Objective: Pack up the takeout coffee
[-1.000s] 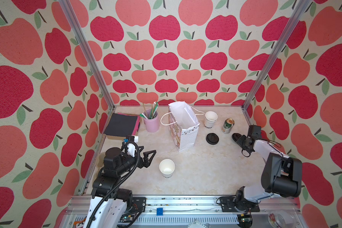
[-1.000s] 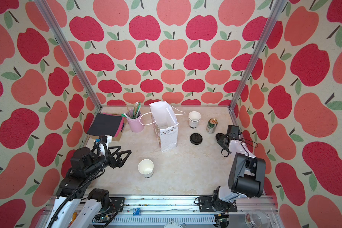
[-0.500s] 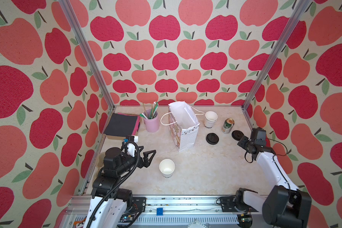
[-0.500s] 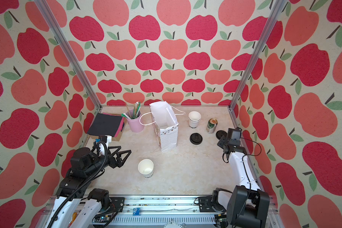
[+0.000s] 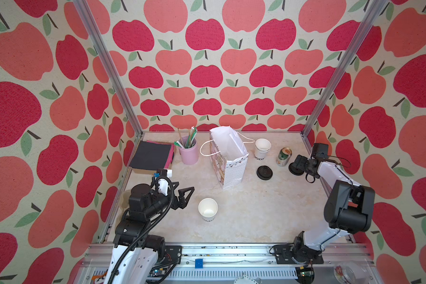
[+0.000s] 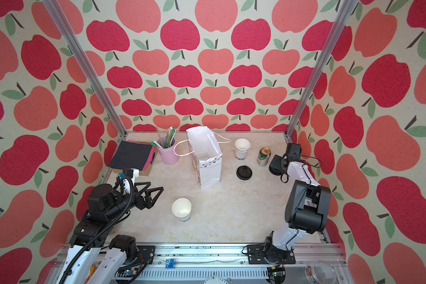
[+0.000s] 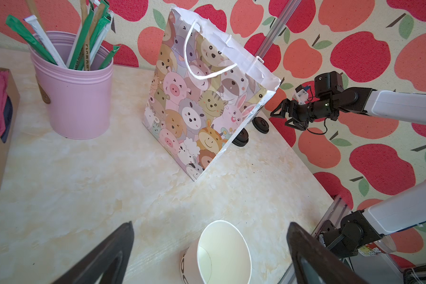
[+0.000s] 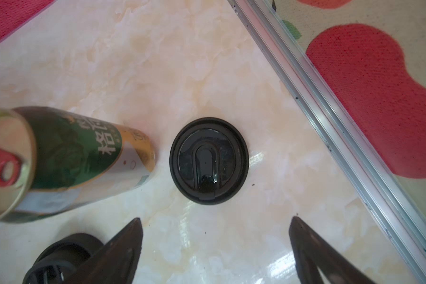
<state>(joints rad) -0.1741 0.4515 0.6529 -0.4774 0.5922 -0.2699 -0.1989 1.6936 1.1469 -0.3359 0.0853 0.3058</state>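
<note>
Clearly not packed yet. Find the takeout coffee [image 5: 207,210] upright on the tabletop [image 5: 256,216] near the front, lidless, well apart from the paper bag [image 5: 228,157], just ahead of the left pincer [image 7: 210,223], spread wide and gripping nothing. Cannot tell from the pale interior whether holding any drink. Find the right pincer [image 8: 215,218] likewise wide open and empty, hovering over a black lid [image 8: 209,161] lying flat just beside the green can [image 8: 67,157], close to the side rail [image 8: 330,118]. Beware a shallow pinch on that low, slick rim: likely to skid off or flip the lid away. Beware also a careless descent, apt to clip the can and knock it over, or to catch the second lid [image 5: 264,172] lying near. Watch for mistaking the nested stack [image 5: 262,148] for the single cup. Mind the thin paper wall too: easily crushed or toppled by a hard or off-centre squeeze from the left. Press the lid on crooked, and risk popping it loose during the lift. Finally, guard against snagging the bag's rim or handle loops, folding the mouth shut or tipping the bag.
</note>
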